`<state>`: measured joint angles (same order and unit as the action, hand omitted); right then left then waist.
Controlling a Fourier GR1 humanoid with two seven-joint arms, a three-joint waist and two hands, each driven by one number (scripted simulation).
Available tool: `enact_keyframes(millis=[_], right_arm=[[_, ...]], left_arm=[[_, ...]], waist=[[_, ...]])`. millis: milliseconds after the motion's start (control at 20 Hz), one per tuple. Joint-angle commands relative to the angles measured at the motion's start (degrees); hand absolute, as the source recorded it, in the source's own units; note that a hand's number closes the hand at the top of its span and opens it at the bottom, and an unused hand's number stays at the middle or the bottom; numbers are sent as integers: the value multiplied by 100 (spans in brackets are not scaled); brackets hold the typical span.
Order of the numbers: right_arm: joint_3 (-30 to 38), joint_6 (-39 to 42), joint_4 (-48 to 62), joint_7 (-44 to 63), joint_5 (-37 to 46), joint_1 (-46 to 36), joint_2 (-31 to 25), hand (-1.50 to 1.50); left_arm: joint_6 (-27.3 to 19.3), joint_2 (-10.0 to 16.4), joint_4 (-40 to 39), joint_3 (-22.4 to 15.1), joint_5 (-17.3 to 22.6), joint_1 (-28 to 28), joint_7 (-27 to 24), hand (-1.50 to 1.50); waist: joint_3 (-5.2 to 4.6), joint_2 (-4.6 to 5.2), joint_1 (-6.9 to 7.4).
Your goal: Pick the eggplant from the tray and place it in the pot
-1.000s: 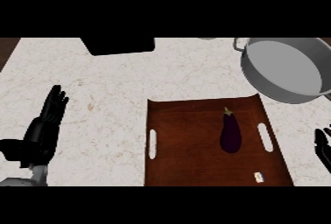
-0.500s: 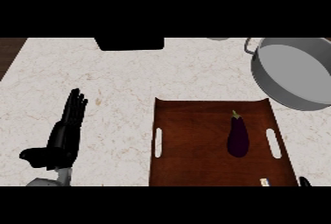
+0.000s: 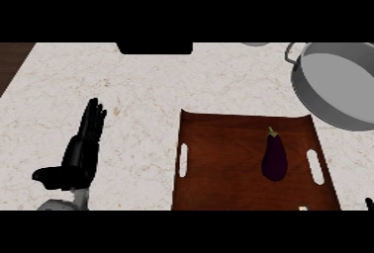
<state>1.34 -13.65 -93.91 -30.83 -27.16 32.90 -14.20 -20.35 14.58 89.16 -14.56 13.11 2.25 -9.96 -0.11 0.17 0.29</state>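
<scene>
Head view: the eggplant (image 3: 274,159) lay on the right half of the tray (image 3: 219,148), stem toward the tray's far edge.
Our left hand (image 3: 82,148) rested open, fingers straight, well left of the tray. Our right hand (image 3: 369,202) just peeked in by the tray's near right corner and seemed nearer the eggplant. We could not tell if it was open or closed. The pot (image 3: 336,84) sat by the tray's far right corner.

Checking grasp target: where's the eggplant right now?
In the head view the eggplant lies on the tray's right half, beside its right handle slot; the pot sits beyond, at upper right.
</scene>
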Motion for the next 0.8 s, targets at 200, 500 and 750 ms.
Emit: enact_keyframes(millis=[200, 500, 750], right_arm=[[-660, -324, -619, 1918, 687, -428, -640, -150], [-614, -380, -604, 2848, 806, -1372, -539, -150], [-983, -339, -415, 3459, 1233, -1318, -641, -150]], left_arm=[[5, -108, 172, 15, -134, -253, -2, 0], [117, -351, 69, 60, -329, -177, -24, 0], [388, -123, 144, 352, -189, -259, 150, 0]], waist=[[9, -17, 0], [10, -18, -20], [9, -19, -19]])
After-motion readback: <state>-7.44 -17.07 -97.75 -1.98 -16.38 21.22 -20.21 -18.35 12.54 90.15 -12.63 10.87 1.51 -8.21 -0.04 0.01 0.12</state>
